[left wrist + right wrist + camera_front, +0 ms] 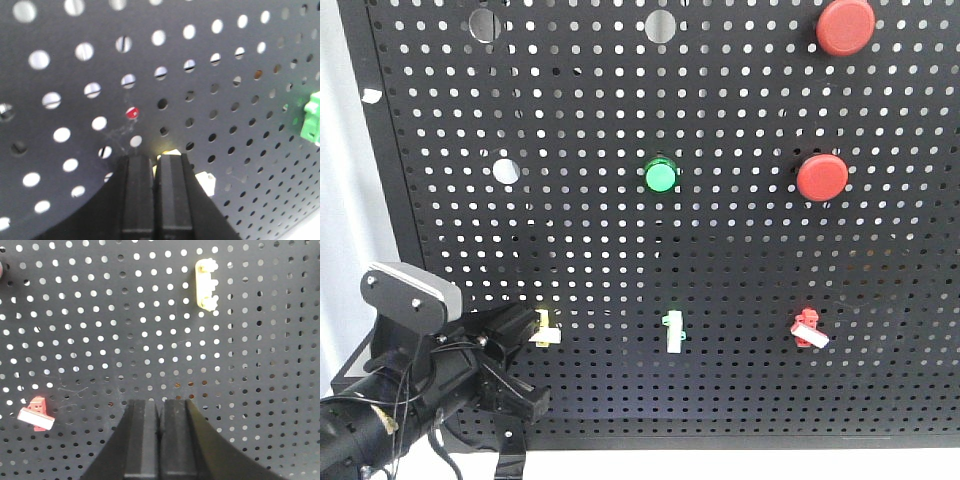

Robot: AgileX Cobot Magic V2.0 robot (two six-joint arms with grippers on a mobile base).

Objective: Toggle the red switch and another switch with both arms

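Note:
The red switch (pixel 808 328), with its white lever tip, sits at the lower right of the black pegboard (pixel 740 250). In the right wrist view the red switch (pixel 36 413) is at the lower left, well apart from my right gripper (pixel 160 401), which is shut on nothing. This gripper is out of the front view. The pale-yellow switch (pixel 545 328) is at the lower left of the board. My left gripper (pixel 520 325) is right up against it. In the left wrist view the left gripper (pixel 155 157) is shut and covers most of the yellow switch (pixel 170 151); its cream lever (pixel 206 181) peeks out to the right.
A green-and-white toggle (pixel 673 331) sits between the two switches. Higher on the board are a green round button (pixel 661 176) and two big red push buttons (pixel 822 176) (pixel 846 26). A pale-yellow plastic piece (pixel 206 284) is at the top of the right wrist view.

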